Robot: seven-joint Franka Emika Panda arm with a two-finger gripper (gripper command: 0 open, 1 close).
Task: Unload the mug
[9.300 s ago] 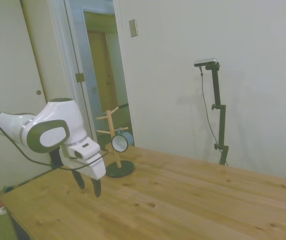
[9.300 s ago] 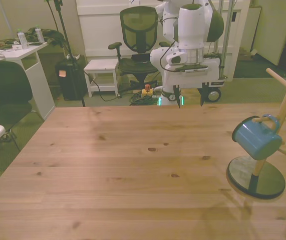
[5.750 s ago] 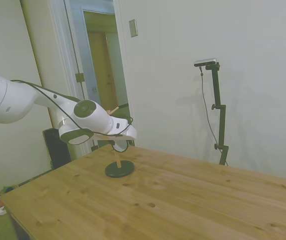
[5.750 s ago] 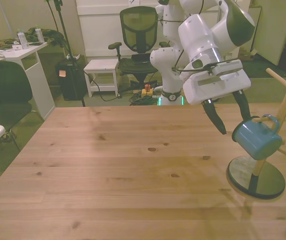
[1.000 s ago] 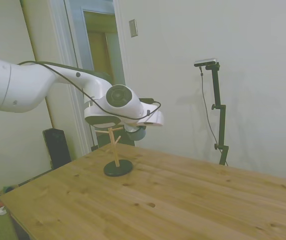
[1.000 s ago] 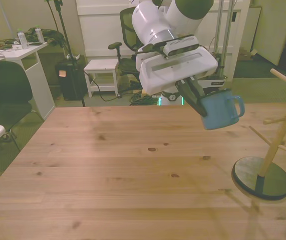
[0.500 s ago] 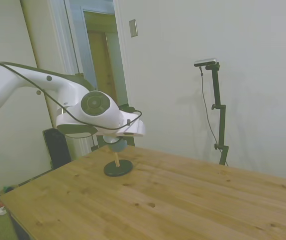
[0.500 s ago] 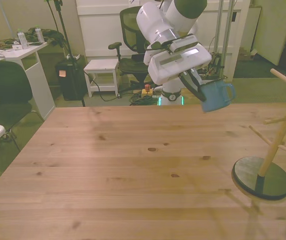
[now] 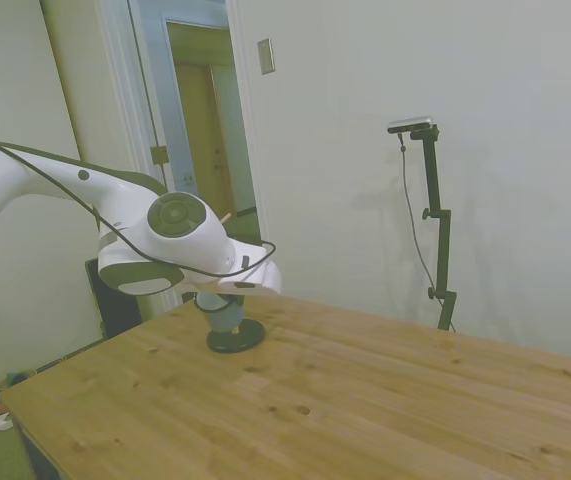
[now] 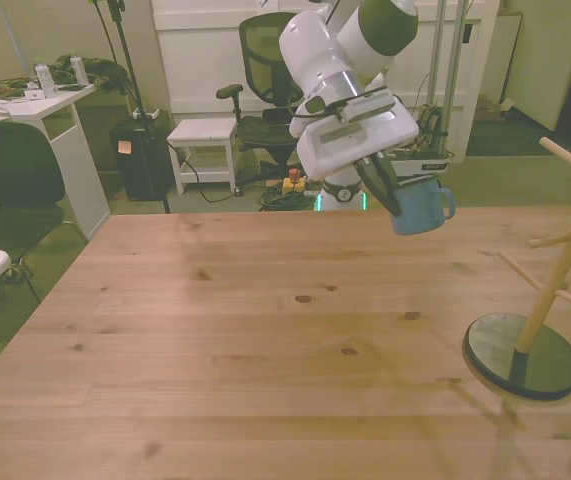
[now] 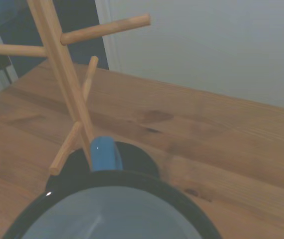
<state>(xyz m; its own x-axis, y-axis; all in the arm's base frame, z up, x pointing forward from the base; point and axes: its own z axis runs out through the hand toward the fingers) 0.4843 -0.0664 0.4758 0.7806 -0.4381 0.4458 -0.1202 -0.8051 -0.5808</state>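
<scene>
In the front view, the gripper [image 10: 393, 205] hangs over the table's [image 10: 265, 340] far edge with its jaws clamped on the mug [image 10: 417, 208], carried tilted in the air, handle toward the front view's right. It is well above the wood, clear of contact. Well apart, at the front view's right, stands the wooden peg stand [image 10: 548, 300].

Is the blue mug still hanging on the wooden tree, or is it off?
Off. The mug is held in the gripper near the table's far edge, well apart from the wooden peg stand, whose pegs are bare.
</scene>
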